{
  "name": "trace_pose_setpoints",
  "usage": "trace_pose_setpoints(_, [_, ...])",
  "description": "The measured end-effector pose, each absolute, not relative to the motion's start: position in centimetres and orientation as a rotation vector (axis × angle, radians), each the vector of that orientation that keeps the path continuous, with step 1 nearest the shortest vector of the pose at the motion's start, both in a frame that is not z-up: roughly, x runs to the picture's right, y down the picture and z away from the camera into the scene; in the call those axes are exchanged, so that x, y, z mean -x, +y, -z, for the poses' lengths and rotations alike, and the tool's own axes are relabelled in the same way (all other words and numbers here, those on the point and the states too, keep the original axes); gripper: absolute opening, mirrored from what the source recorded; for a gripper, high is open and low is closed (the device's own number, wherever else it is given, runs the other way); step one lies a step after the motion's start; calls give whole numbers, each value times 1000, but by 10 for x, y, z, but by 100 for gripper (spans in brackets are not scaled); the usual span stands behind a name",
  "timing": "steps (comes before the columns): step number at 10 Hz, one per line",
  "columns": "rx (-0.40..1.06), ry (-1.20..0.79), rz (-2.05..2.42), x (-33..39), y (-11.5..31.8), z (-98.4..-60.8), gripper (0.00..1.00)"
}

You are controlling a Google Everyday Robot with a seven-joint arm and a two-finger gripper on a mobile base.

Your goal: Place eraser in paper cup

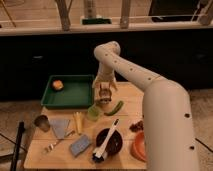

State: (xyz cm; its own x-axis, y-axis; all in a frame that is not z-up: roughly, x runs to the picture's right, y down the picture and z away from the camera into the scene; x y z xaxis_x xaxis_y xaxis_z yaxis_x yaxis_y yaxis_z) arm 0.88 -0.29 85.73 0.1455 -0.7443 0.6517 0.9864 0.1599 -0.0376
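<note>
The pale lime-green paper cup point(93, 112) stands on the wooden table, just left of centre. My gripper point(103, 96) hangs from the white arm directly above and slightly right of the cup, pointing down, a short way over its rim. The fingers are wide open, with nothing held between them.
A green tray point(75, 92) with an orange fruit point(57, 84) sits at the back left. A grey metallic cup point(42, 122), grey cloth point(60, 126), blue sponge point(80, 145), fork point(51, 146), dark bowl with brush point(107, 141), green pepper point(115, 108) and orange plate point(141, 146) lie on the table.
</note>
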Motion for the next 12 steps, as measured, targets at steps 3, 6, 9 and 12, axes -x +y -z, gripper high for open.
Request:
trace_pose_setpoints(3, [489, -573, 1347, -5, -11, -855, 80])
trace_pose_setpoints(6, [488, -573, 1347, -5, -11, -855, 80])
trace_pose_setpoints(9, [487, -573, 1347, -4, -11, -855, 80])
trace_pose_setpoints(12, [487, -573, 1347, -5, -11, -854, 80])
